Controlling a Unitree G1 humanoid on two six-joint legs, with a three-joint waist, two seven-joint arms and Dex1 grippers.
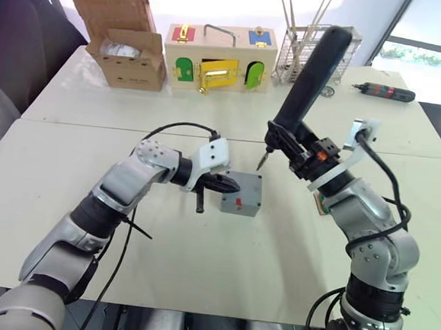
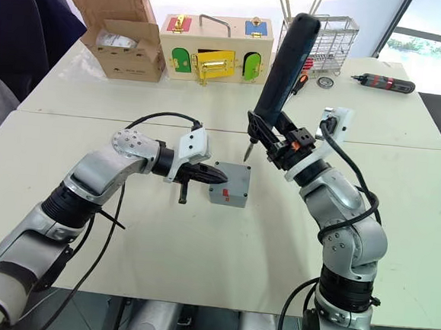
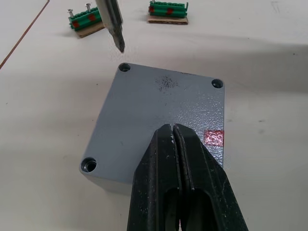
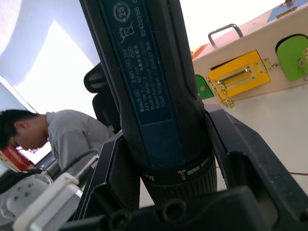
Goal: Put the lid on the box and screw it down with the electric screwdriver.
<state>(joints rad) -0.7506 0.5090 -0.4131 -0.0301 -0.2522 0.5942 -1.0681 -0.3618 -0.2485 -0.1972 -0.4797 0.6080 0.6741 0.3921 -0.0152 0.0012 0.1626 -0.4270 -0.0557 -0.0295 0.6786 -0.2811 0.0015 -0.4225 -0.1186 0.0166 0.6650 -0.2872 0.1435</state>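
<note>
Left wrist view: lid (image 3: 159, 120) seated on box (image 1: 240, 205) mid-table; left gripper (image 3: 179, 159) closed, empty, pressing lid; right gripper (image 1: 301, 158) clamps electric screwdriver (image 1: 307, 80); bit hovers near far corner hole; align vertically before lowering.

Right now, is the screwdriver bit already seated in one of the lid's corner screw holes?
No, the bit of the electric screwdriver hangs above the table just beyond the lid, short of the nearest corner hole.

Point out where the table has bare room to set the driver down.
Bare table lies in front of the box, between both arms. The far edge is crowded: carton, wooden box, wire rack.
</note>
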